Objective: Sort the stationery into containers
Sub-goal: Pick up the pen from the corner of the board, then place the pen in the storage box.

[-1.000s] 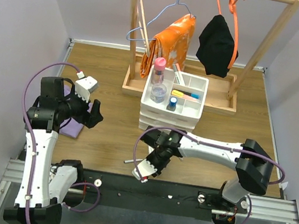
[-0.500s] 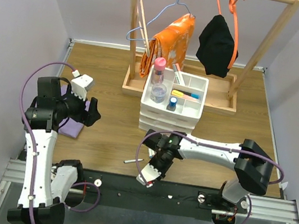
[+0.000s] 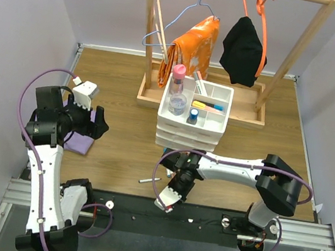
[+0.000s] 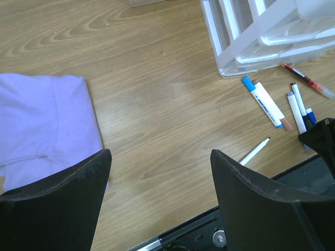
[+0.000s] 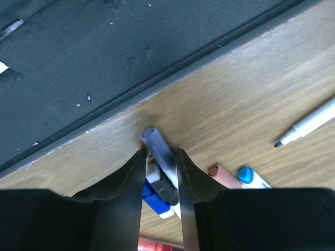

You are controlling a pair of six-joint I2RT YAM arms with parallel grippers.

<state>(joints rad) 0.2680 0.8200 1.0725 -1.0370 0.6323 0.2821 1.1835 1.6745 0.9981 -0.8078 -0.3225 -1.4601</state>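
Note:
My right gripper (image 5: 159, 154) is low at the table's front edge (image 3: 177, 179), its jaws part open around a small bundle of pens: a purple-capped pen (image 5: 161, 149), a black-capped one (image 5: 167, 192) and a blue-capped one (image 5: 153, 198). A pink-ended white marker (image 5: 235, 175), a blue-ended one and a thin white pen (image 5: 309, 125) lie beside it; all show in the left wrist view, the markers (image 4: 267, 104) and the pen (image 4: 255, 151). The white divided tray (image 3: 222, 93) holds markers and bottles, one pink-capped (image 3: 178, 76). My left gripper (image 4: 159, 151) is open and empty over the purple cloth's edge (image 3: 94, 123).
The purple cloth (image 4: 42, 120) lies at the left. The white drawer unit (image 4: 261, 42) stands under the tray, a red pen (image 4: 309, 81) at its foot. The wooden clothes rack (image 3: 203, 102) with hanging garments stands behind. The black rail (image 3: 204, 217) runs along the near edge.
My left arm has drawn back to the left. My right gripper has shifted slightly toward the front edge and settled down onto the pens.

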